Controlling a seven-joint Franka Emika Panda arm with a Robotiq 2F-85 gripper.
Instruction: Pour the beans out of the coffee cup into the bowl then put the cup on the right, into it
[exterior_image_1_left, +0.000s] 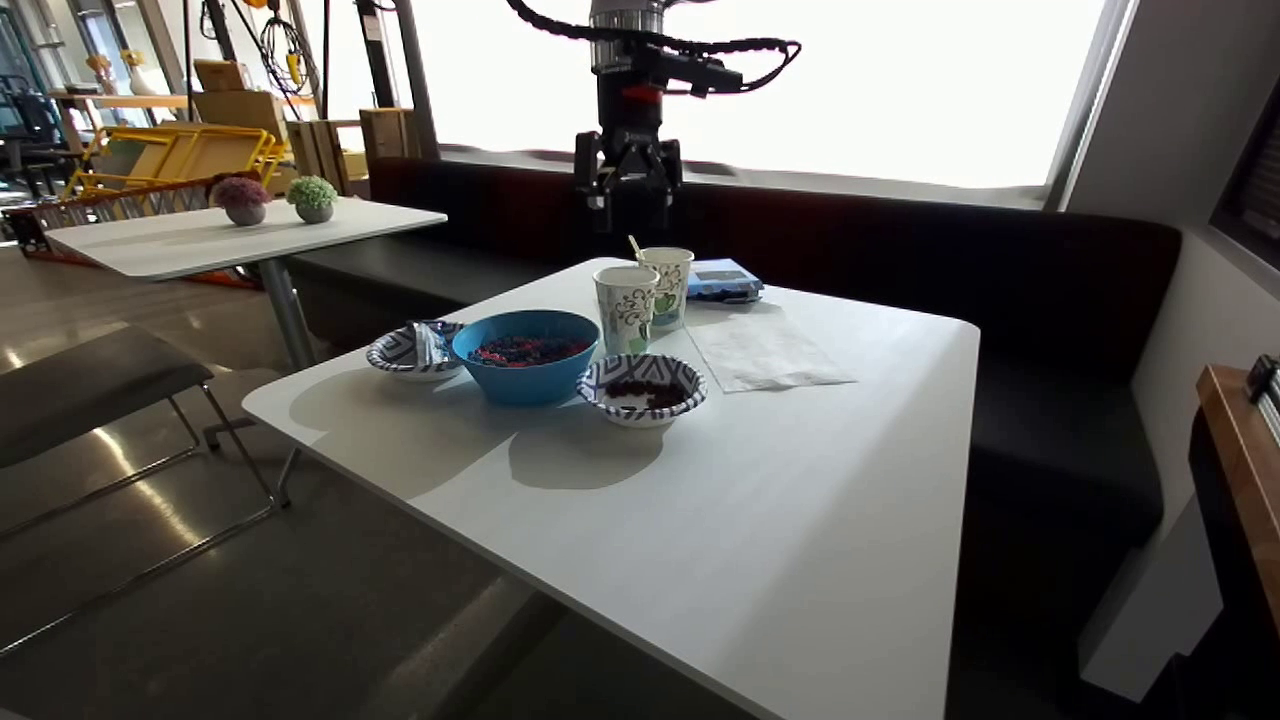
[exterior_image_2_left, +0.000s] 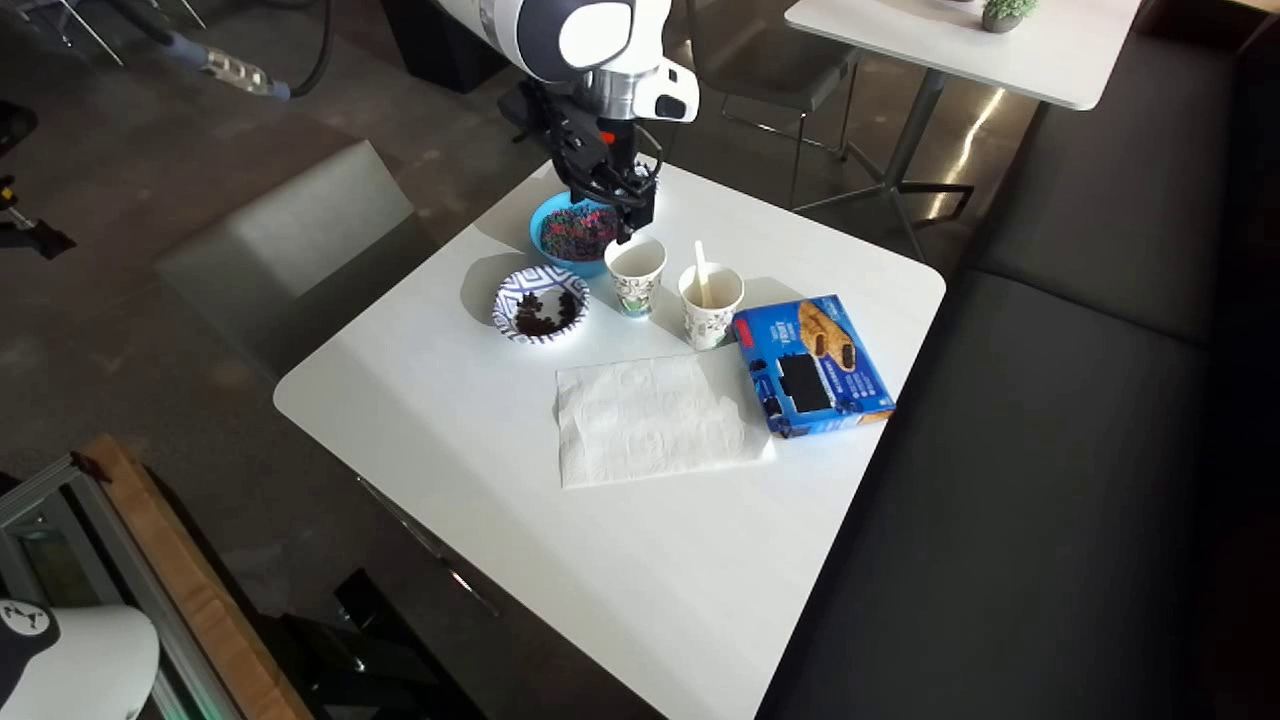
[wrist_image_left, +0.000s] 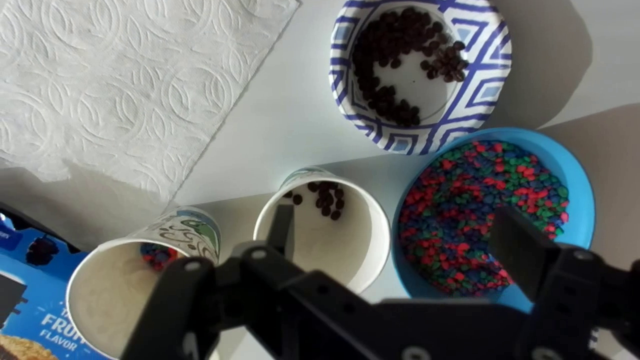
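Grasping the bean-holding paper cup (wrist_image_left: 345, 235) seems the step in hand; the end effector (wrist_image_left: 395, 225) stands wide, gripping nothing; it should centre over this cup, lower without clipping the blue bowl (wrist_image_left: 582, 210) just beside, then squeeze gently, as paper may buckle; the cup stands upright on the desk (exterior_image_2_left: 620, 560), between that bowl and the neighbouring paper cup (wrist_image_left: 117, 295) with its pale stick (exterior_image_2_left: 702, 275); it is white inside, scroll-printed outside, dark beans (wrist_image_left: 327, 200) at the bottom.

Tight: blue bowl (wrist_image_left: 581, 205), stick cup (exterior_image_2_left: 712, 314) flank bean cup (wrist_image_left: 340, 245).
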